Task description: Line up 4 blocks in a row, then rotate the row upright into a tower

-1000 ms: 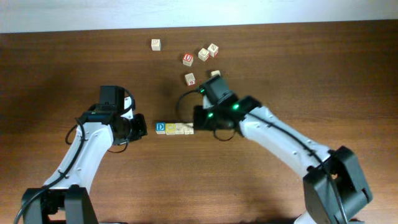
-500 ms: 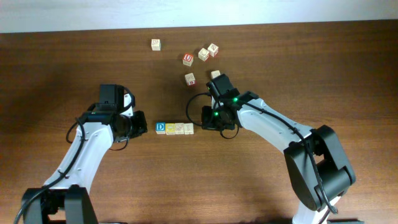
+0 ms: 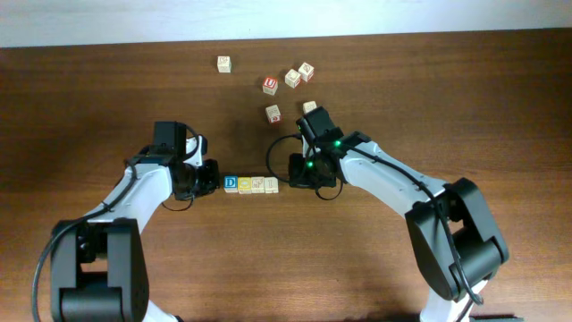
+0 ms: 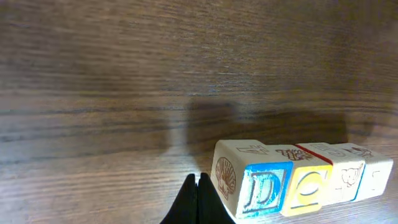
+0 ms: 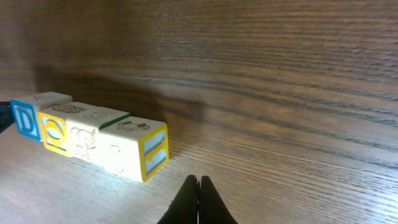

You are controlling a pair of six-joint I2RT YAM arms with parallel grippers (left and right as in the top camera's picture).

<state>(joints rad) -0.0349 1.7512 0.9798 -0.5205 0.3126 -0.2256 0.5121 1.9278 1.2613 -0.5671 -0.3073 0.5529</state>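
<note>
While the four blocks (image 3: 250, 184) lay in one tight row near the middle of the table (image 3: 447, 89), their long axis ran left to right, one end facing each arm. The left gripper (image 4: 198, 186), pinched closed and empty, sat low just beside the blue D cube (image 4: 261, 191); contact could not be confirmed. The right gripper (image 5: 199, 186), likewise closed on nothing, sat low near the opposite end, with a gap visible. The left arm was nearer.

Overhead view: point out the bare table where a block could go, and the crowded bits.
Bare table lies directly on the robot's side of the row of four blocks, left of the lone block, and right of the loose cluster. Crowded: the row, hemmed by the left claw and right claw.
</note>
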